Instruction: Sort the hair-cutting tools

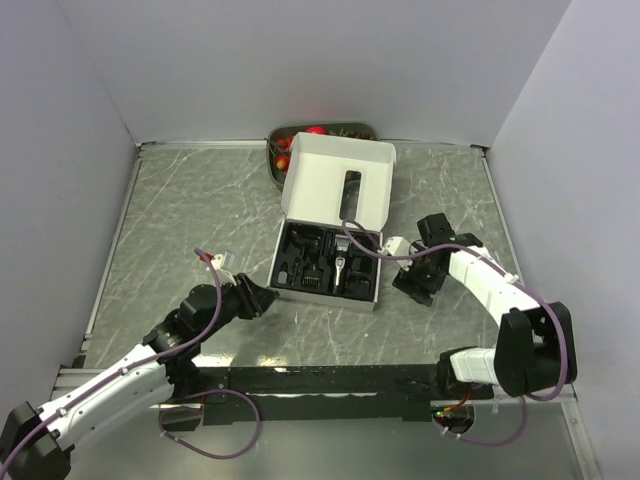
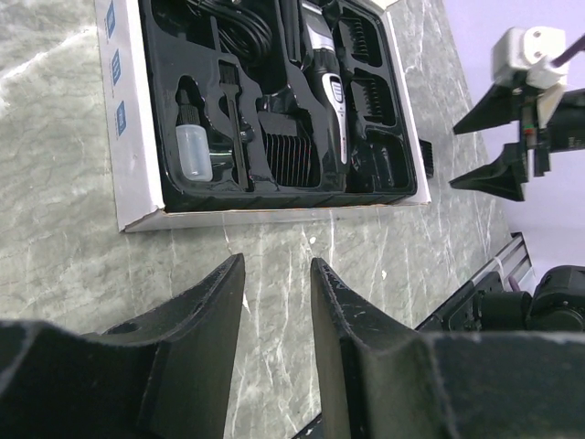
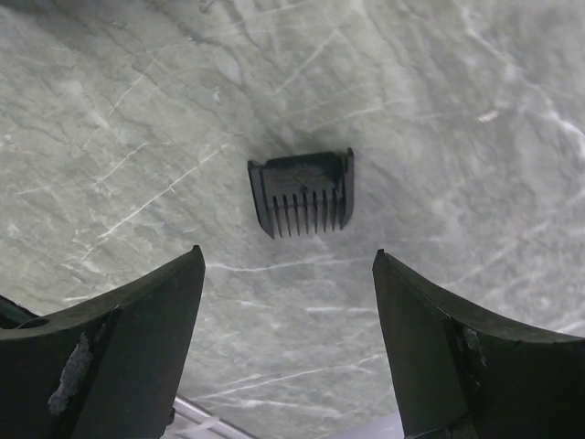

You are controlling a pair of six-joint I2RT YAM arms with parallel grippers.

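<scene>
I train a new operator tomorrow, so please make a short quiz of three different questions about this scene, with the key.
1. True or false: the comb guard lies on the table, not held by the open right pincer.
2. Where is the hair clipper? A) in the box B) on the table C) in the left pincer
3. Which pincer stands wider open?
Key: 1 true; 2 A; 3 the right one.

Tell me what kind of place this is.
Likely a robot test bench: a table boxed in by plain white walls, two robot arms bolted at its near edge, and staged props, a clipper kit box and a fruit tray.
</scene>
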